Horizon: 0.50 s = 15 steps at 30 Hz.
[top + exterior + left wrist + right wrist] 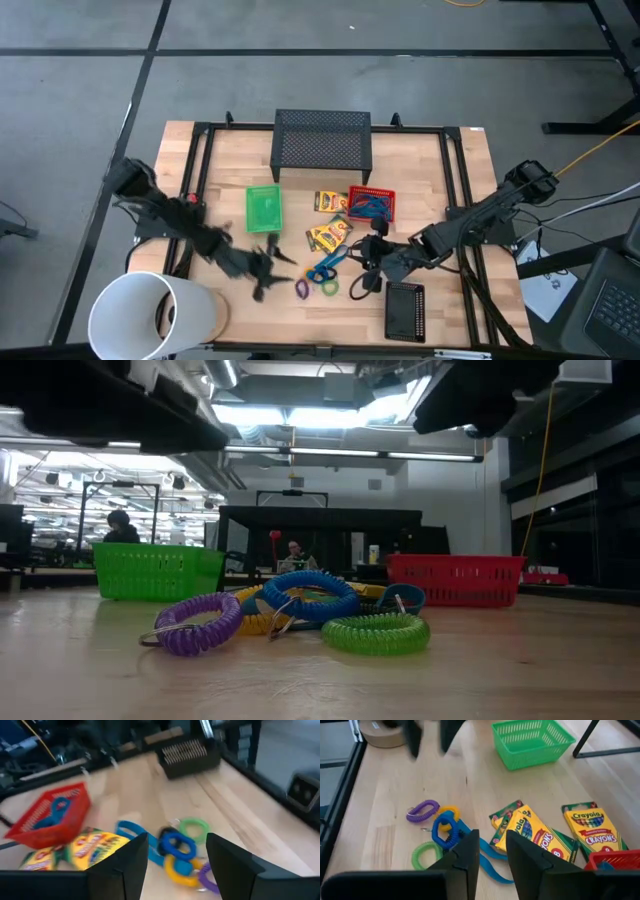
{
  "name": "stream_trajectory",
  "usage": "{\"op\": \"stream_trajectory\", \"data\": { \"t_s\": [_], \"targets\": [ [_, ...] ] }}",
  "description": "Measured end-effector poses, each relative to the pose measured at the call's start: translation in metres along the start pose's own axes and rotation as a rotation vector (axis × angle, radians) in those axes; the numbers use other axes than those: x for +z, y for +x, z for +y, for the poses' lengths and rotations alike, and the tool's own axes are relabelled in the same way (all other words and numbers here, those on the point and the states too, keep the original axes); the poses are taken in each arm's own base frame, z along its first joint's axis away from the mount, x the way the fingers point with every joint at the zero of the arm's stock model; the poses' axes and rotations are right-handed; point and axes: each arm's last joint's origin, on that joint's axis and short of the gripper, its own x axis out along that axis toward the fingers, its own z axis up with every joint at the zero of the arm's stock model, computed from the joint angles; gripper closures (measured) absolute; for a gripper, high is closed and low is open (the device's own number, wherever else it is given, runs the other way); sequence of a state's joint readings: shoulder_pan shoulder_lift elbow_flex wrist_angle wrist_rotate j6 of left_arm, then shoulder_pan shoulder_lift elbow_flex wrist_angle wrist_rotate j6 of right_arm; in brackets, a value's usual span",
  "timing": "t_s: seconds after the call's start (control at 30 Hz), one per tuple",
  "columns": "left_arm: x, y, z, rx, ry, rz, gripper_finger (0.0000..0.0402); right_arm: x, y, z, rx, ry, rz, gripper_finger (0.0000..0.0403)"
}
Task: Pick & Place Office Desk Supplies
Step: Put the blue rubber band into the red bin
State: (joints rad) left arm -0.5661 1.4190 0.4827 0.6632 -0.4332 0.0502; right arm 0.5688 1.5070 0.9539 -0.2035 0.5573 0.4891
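Several coiled rubber-band rings lie in a heap near the table's front middle: purple (pixel 422 811), yellow (pixel 449 812), blue (pixel 445 832) and green (pixel 426 854), with a flat blue strap (pixel 490 865) beside them. Yellow crayon boxes (pixel 535 832) lie flat just behind the heap. A blue cord bundle (pixel 55 810) rests inside the red tray (pixel 50 815). My left gripper (pixel 266 274) hovers open just left of the rings, which show between its fingers (pixel 135 860). My right gripper (pixel 366 268) hovers to the right of the heap, its fingers (pixel 467 855) a little apart with nothing between them.
A green tray (pixel 264 208) stands left of the crayon boxes. A black mesh riser (pixel 322 138) sits at the far middle and a black tray (pixel 405 310) at the near right. A big white cylinder (pixel 150 315) stands at the near left corner, with a tape roll (pixel 382 732) beside it.
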Motion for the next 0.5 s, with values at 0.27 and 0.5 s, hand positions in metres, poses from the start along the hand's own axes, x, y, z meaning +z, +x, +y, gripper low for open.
{"op": "stream_trajectory", "data": {
  "t_s": [0.27, 0.5],
  "targets": [
    [-0.042, -0.062, 0.046, -0.102, -0.144, -0.186, 0.0206, 0.0, 0.004, -0.005, 0.021, 0.004, 0.04, 0.0305],
    [-0.05, -0.08, 0.053, -0.144, -0.149, -0.239, 0.0206, -0.015, 0.036, -0.01, 0.016, 0.05, 0.166, 0.0304]
  ]
}}
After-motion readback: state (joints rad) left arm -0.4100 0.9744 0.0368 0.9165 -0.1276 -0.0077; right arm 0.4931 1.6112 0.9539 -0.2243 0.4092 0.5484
